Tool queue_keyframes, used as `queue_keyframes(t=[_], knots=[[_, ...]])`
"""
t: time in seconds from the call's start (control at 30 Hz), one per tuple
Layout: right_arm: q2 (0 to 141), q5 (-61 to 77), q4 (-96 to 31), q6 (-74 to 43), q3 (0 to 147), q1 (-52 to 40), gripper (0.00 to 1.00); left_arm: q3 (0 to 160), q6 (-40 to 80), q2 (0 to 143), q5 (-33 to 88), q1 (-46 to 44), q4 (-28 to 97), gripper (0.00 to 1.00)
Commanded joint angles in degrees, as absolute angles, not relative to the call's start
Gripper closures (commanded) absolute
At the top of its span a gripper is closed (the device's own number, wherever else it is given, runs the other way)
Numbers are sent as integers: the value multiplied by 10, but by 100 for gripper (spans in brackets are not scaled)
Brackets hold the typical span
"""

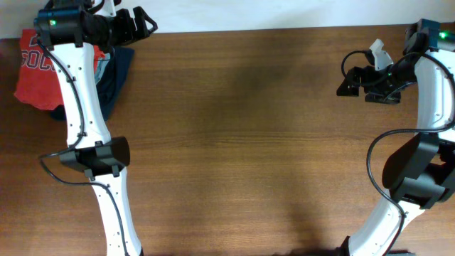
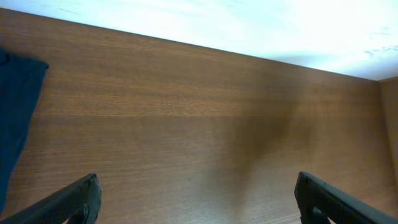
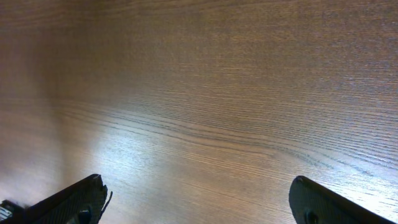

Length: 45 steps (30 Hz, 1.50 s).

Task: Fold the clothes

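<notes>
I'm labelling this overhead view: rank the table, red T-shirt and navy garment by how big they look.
1. table
2. red T-shirt
3. navy garment
The left arm hides part of both garments, so the order of the last two is unsure.

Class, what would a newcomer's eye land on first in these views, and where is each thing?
The orange-red T-shirt with block lettering stands out, heaped at the table's far left corner beside a dark navy garment. The brown wooden table fills most of the overhead view. The left gripper and the right gripper both stand open, holding nothing.
</notes>
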State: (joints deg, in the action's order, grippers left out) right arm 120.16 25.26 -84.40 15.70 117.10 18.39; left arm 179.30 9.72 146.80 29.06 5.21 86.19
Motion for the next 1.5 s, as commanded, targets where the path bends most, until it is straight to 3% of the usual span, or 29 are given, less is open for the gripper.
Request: queue_keyframes(t=[0.0, 0.47, 0.73, 1.47], knots=[[1194, 248, -844, 165, 1173, 184, 1, 1792, 98, 1466, 284, 54, 862, 1], [1197, 248, -844, 165, 1173, 175, 1, 1792, 98, 1466, 284, 54, 862, 1], [1153, 248, -844, 165, 1173, 118, 2, 1792, 98, 1466, 284, 53, 862, 1], [832, 224, -805, 164, 1173, -55, 1, 1792, 98, 1466, 284, 54, 862, 1]])
